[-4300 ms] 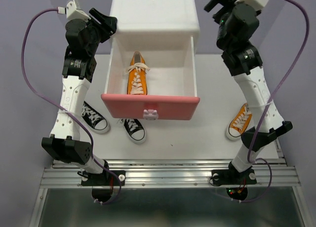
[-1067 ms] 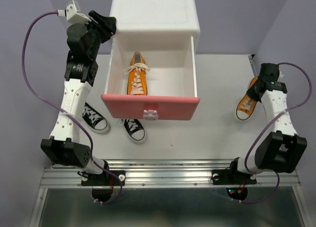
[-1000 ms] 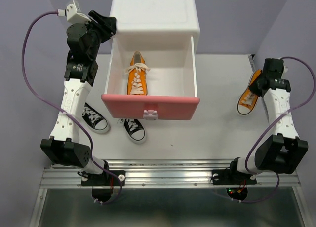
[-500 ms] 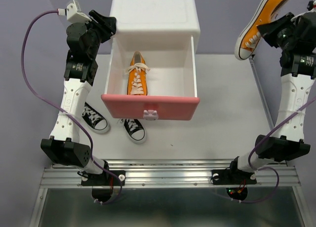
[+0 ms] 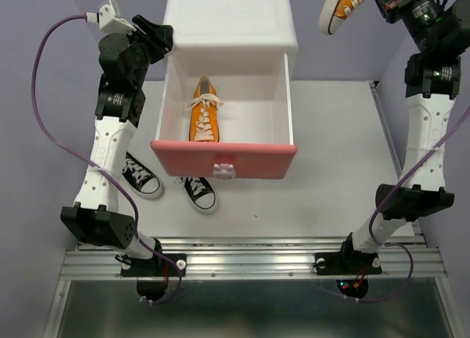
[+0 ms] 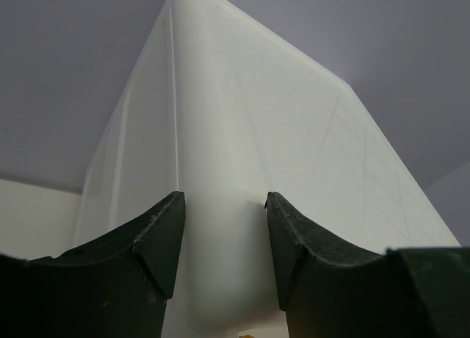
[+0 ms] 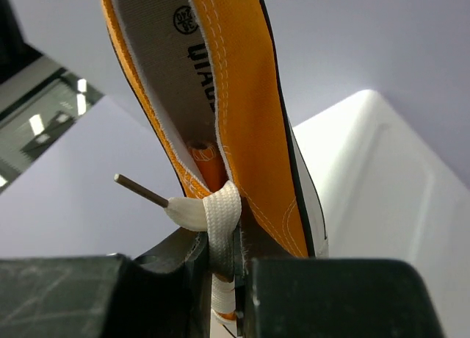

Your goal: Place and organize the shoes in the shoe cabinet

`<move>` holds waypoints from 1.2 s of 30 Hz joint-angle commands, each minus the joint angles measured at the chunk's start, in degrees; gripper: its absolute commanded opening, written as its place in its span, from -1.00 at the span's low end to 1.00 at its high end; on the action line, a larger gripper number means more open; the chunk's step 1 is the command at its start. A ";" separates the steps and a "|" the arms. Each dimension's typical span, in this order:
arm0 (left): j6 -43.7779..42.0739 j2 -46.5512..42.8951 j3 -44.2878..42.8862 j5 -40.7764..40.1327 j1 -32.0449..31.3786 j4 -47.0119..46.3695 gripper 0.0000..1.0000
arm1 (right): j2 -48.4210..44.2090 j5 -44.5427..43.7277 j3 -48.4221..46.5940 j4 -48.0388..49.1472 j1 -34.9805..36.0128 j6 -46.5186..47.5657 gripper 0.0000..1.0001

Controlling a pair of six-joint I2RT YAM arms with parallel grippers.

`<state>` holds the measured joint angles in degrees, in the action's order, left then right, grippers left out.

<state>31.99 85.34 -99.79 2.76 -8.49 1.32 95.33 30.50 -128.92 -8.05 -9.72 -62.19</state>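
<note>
Right claw clamped on the laced throat of an orange sneaker, a white lace pinched in with it; the shoe stretches away from the jaws, heel farthest out. Left claw clamped on the rounded front corner of the smooth white shoe cabinet.

Top view alone:
- shoe held high off the tabletop
- second orange sneaker in the open pink drawer, between both claws
- black pair base-ward of the left claw

Wrist view alone: stitched canvas, printed grey insole.
</note>
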 commanded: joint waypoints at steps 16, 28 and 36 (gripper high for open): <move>-4.48 4.48 4.43 3.47 -0.47 19.60 0.14 | 6.54 7.28 -10.91 5.88 34.32 -0.93 -0.99; -3.60 4.84 3.81 3.65 -0.47 19.51 0.14 | 1.44 10.36 -1.86 -8.64 39.50 11.83 -0.99; -3.51 4.57 4.25 2.95 -0.47 19.24 0.14 | -1.37 13.27 2.27 -15.23 40.74 15.17 -0.99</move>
<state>32.23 85.43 -100.12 2.72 -8.49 1.85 99.44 40.62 -127.11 -25.19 29.98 -48.95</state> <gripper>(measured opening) 0.571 0.144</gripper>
